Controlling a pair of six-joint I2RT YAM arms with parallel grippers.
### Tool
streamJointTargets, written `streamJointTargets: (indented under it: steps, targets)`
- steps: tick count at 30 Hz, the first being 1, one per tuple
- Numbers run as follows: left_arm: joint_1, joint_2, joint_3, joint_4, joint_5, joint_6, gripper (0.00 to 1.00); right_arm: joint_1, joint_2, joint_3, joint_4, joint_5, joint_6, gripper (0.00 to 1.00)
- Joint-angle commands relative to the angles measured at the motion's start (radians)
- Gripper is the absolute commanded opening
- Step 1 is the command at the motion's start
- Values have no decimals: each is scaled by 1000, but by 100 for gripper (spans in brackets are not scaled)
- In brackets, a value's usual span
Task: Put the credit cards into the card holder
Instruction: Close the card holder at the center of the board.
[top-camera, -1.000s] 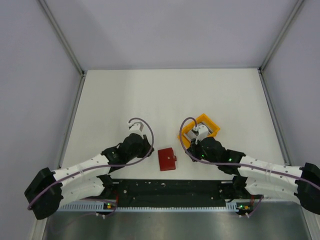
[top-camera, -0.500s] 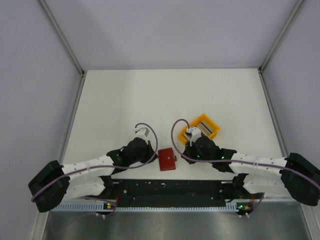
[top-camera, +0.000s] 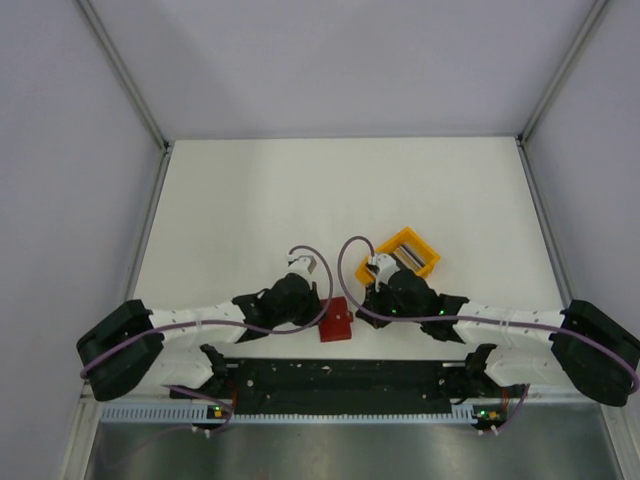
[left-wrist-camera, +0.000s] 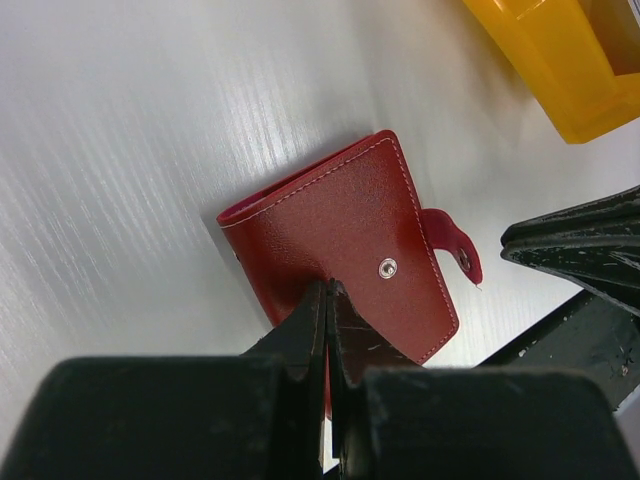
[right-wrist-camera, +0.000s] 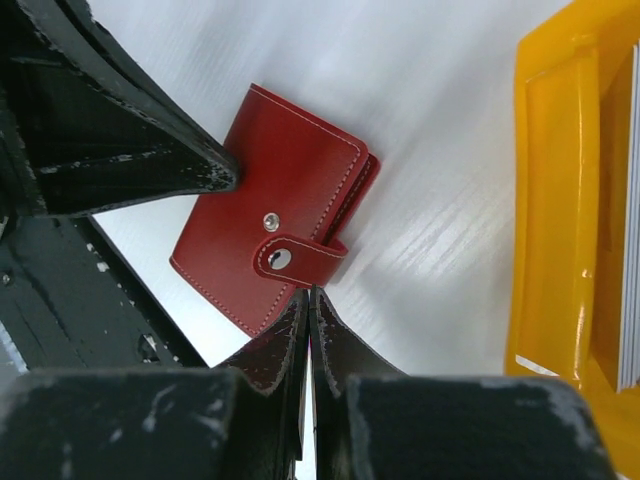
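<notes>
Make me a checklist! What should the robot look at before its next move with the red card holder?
1. Card holder lies right by both tools: ok.
2. Snap tab undone: ok.
3. Card holder opened up for cards: not ok, it is folded shut.
4. Left tool ready to grip: not ok, its fingers are shut.
5. Right tool carrying a card: not ok, it is shut and empty.
6. Credit cards waiting in the yellow bin: ok.
</notes>
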Motion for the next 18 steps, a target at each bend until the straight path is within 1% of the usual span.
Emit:
streamJointTargets:
  steps: [1, 8, 12, 18]
  targets:
    - [-10, 2, 10, 40, -18, 12, 0, -11, 5, 52, 57, -37, -14, 0]
    - [-22, -7, 4, 41, -12, 21, 0, -9, 20, 57, 64, -48, -3, 0]
    - [-28, -50, 10, 31, 1, 23, 0, -11, 9, 43, 67, -34, 20, 0]
    - [-28, -117, 28, -8, -7, 21, 0, -9, -7, 86, -20, -2, 69, 0]
